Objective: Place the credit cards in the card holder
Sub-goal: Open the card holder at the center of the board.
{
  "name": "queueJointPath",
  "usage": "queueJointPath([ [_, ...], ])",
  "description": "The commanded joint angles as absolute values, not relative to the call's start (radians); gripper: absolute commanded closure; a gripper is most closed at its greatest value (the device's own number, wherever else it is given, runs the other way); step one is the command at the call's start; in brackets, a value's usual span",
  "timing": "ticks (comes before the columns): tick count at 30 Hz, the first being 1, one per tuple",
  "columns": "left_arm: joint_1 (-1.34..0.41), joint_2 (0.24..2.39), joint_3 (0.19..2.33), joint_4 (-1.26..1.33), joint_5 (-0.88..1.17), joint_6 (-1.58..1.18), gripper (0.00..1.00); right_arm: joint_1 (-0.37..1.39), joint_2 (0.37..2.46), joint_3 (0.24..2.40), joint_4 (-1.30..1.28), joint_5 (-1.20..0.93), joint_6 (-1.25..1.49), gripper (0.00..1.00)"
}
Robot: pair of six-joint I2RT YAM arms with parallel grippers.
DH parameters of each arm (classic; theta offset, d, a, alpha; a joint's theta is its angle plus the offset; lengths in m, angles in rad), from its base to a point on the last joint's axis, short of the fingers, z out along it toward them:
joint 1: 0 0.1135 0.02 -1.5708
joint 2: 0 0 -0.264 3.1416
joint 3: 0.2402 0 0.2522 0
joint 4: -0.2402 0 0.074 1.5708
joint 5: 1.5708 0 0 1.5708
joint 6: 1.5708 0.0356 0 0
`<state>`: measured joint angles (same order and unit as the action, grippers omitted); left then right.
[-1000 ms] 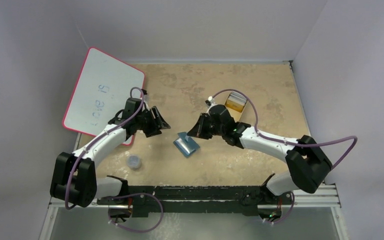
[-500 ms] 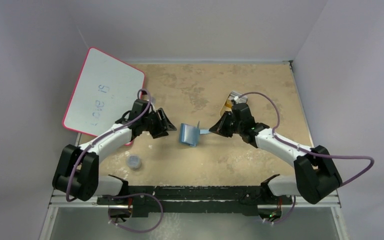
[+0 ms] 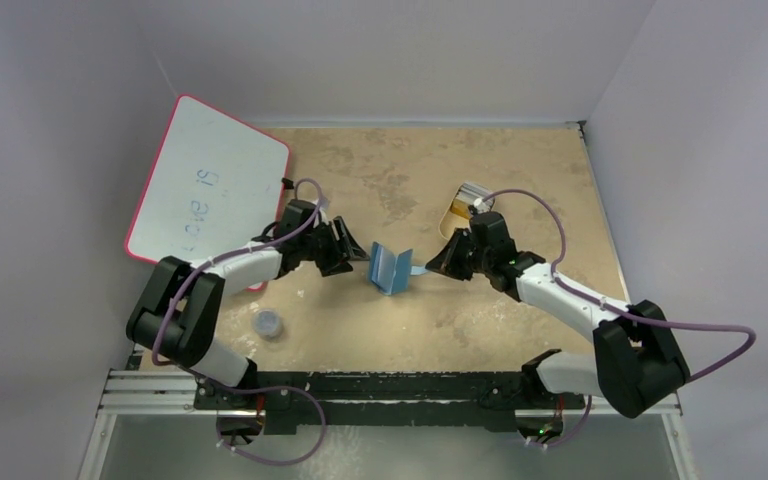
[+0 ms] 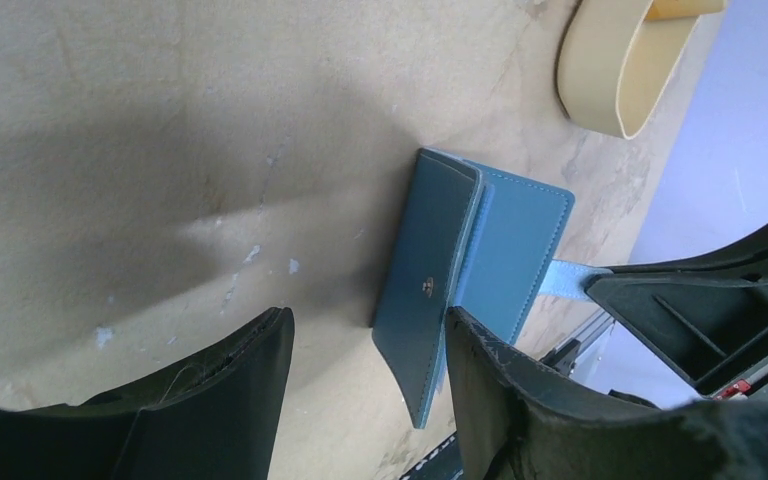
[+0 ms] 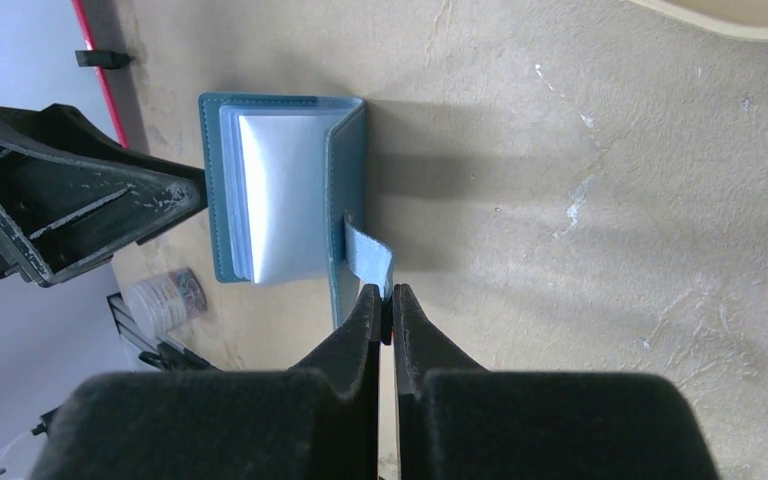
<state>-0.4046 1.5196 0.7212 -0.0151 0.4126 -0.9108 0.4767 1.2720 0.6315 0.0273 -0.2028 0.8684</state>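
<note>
The blue card holder [image 3: 392,268] stands half-open on the table [image 3: 360,170], silvery pockets showing, because the right gripper [image 5: 382,300] has its jaws pressed together on the closure tab [image 5: 368,255], holding that cover up. On the holder's opposite side the left gripper [image 4: 365,330] hovers with jaws apart about the other cover's edge, probably to spread it flat. The credit cards [image 3: 465,208] lie in a beige tray [image 4: 600,85] beyond the holder.

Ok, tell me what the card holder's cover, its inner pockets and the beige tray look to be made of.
Card holder cover: matte teal-blue leather or faux leather, judging by the stitched edges and small metal snap. Pockets: glossy clear plastic, by the silvery glare. Tray: smooth beige, probably plastic or silicone; unclear.
</note>
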Motion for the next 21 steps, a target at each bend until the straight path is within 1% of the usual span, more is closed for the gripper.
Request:
queueJointPath([
  [1, -0.435, 1.516, 0.731, 0.113, 0.452, -0.937, 0.43, 0.475, 1.257, 0.634, 0.054, -0.237, 0.835, 1.0],
  [15, -0.505, 1.57, 0.775, 0.131, 0.407, -0.911, 0.41, 0.475, 1.238, 0.67, 0.043, -0.257, 0.804, 1.0],
  [18, -0.518, 1.594, 0.807, 0.089, 0.375, -0.884, 0.42, 0.474, 1.239, 0.675, 0.038, -0.258, 0.802, 1.0],
  [21, -0.527, 1.6, 0.823, 0.057, 0.338, -0.86, 0.47, 0.474, 1.236, 0.669, 0.036, -0.258, 0.803, 1.0],
])
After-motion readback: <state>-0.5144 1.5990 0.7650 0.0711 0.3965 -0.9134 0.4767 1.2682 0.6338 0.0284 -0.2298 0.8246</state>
